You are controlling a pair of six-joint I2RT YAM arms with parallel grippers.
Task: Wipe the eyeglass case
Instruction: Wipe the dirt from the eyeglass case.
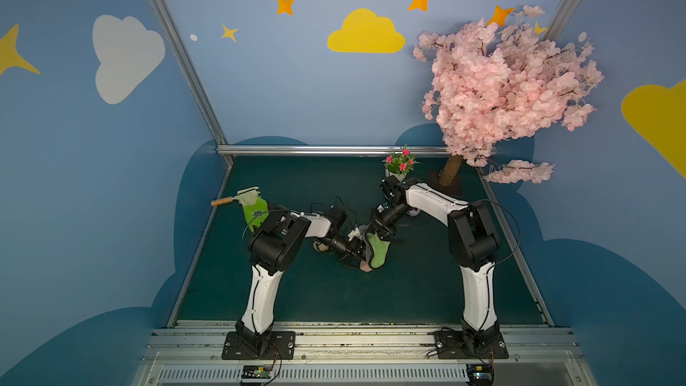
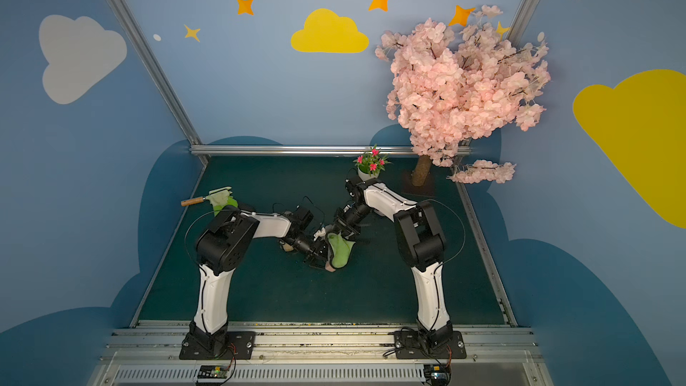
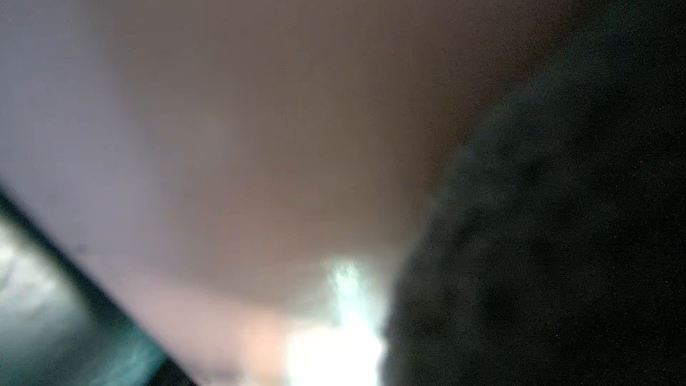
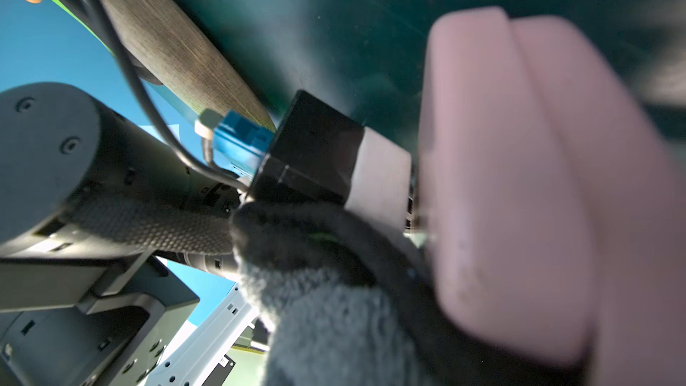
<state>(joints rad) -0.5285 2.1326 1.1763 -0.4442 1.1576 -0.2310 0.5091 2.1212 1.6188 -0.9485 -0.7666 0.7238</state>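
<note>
Dark-green mat [image 1: 408,291] | pink eyeglass case [image 4: 519,180] clamped in left gripper [image 1: 355,257] | right gripper [image 1: 371,233] pinching green cloth [image 1: 379,252]

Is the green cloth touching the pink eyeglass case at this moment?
Touching. The right wrist view shows the cloth bunched against the eyeglass case with no gap between them; both top views show it draped over the case.
</note>
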